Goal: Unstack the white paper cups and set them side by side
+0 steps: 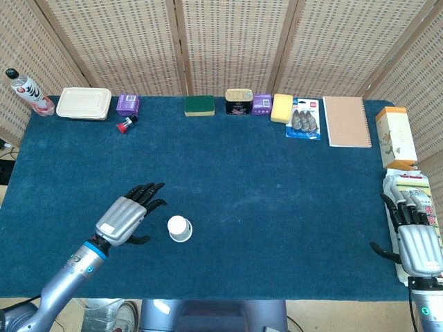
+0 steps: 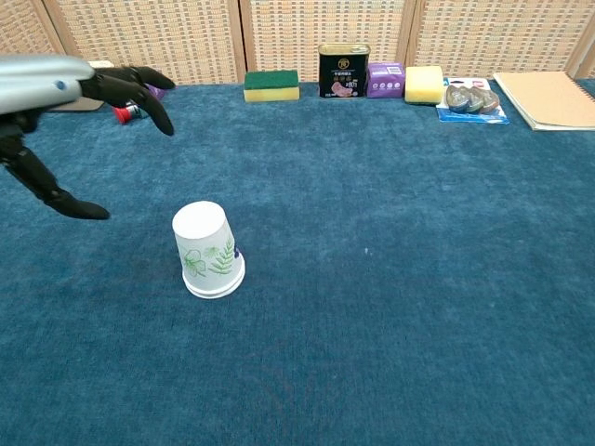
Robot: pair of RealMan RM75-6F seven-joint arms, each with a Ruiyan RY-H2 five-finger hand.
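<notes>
1. Standing upside down on the blue cloth [image 1: 263, 200], the white paper cups [image 1: 179, 228] look like a single cup; how many are nested cannot be told from either view.
2. A green leaf print shows on the cups' side in the chest view; the tapered wall widens to a rolled rim resting on the cloth, left of the table's middle and near its front edge.
3. The left hand [image 1: 129, 216] hovers just left of the cups, apart from them, its dark fingers [image 2: 139, 88] spread and its silver back up; it holds nothing.
4. In the chest view the left hand is cut off by the left edge.
5. The right hand [image 1: 416, 237] hovers at the table's far right edge, fingers apart and empty, over a yellow-printed packet [image 1: 410, 190] it partly hides.
6. Along the back sit a cream lidded box [image 1: 84, 103], a green sponge [image 1: 199, 105], a dark tin [image 1: 238, 102] and a spiral notebook [image 1: 346, 121].
</notes>
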